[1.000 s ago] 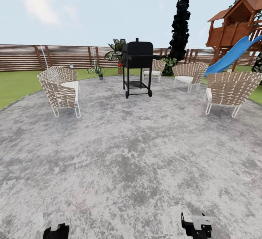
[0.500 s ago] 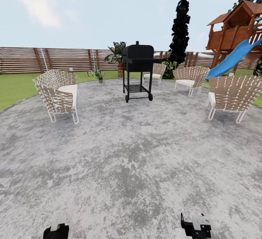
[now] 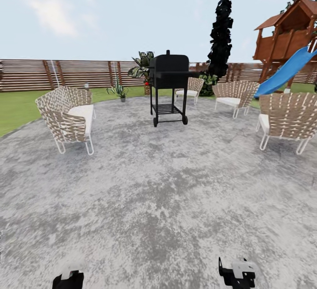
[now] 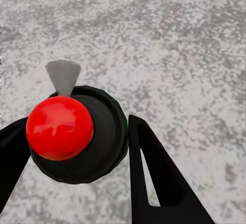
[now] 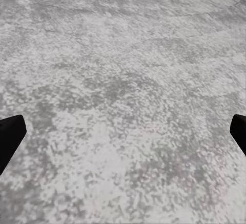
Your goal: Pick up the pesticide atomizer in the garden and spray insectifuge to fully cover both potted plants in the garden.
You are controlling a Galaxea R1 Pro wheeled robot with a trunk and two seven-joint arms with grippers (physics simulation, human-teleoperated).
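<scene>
I am looking across the garden's round grey paved patio (image 3: 158,201), with green lawn (image 3: 17,108) and a brown slatted fence (image 3: 66,74) behind it. A wooden play tower with a blue slide (image 3: 286,71) stands at the far right. Four woven chairs ring the patio, the nearest one (image 3: 66,115) on my left, and a black wheeled grill (image 3: 168,87) stands between them. By the fence sits a small spiky plant in a pot (image 3: 119,90); I cannot tell if it is one of the potted plants. My left gripper (image 4: 77,147) has its fingers closed against the dark, red-capped pesticide atomizer (image 4: 77,131). My right gripper (image 5: 123,131) is spread wide and holds nothing, above bare paving.
</scene>
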